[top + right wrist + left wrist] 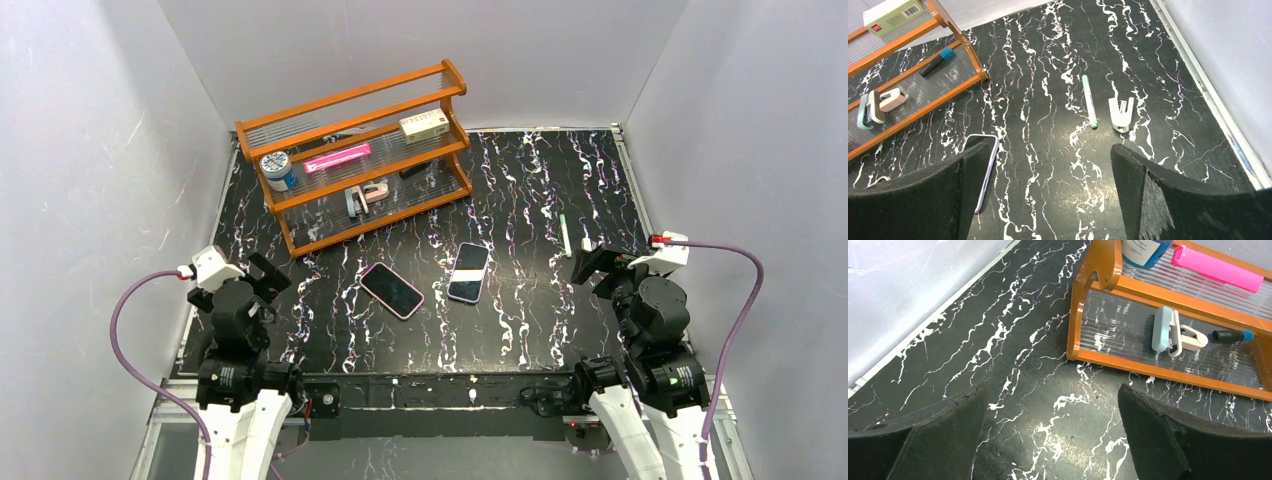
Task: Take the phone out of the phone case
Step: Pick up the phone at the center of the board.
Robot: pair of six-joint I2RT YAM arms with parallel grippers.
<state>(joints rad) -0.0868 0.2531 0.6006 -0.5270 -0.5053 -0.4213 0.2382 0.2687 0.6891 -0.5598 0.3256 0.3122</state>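
Observation:
Two phones lie screen up in the middle of the black marble table. One has a pink rim (391, 290). The other has a pale lavender rim (469, 271) and also shows in the right wrist view (991, 150), partly behind my left finger. I cannot tell which rim is a case. My left gripper (268, 272) is open and empty near the table's left edge, over bare table in its wrist view (1053, 430). My right gripper (595, 262) is open and empty at the right, also seen in its wrist view (1048, 185), to the right of the lavender phone.
An orange wooden shelf rack (360, 150) stands at the back left, holding a jar, a pink box, a white box, a stapler (1170, 332) and a marker. A green pen (1089, 100) and a white clip (1121, 114) lie near the right gripper. White walls enclose the table.

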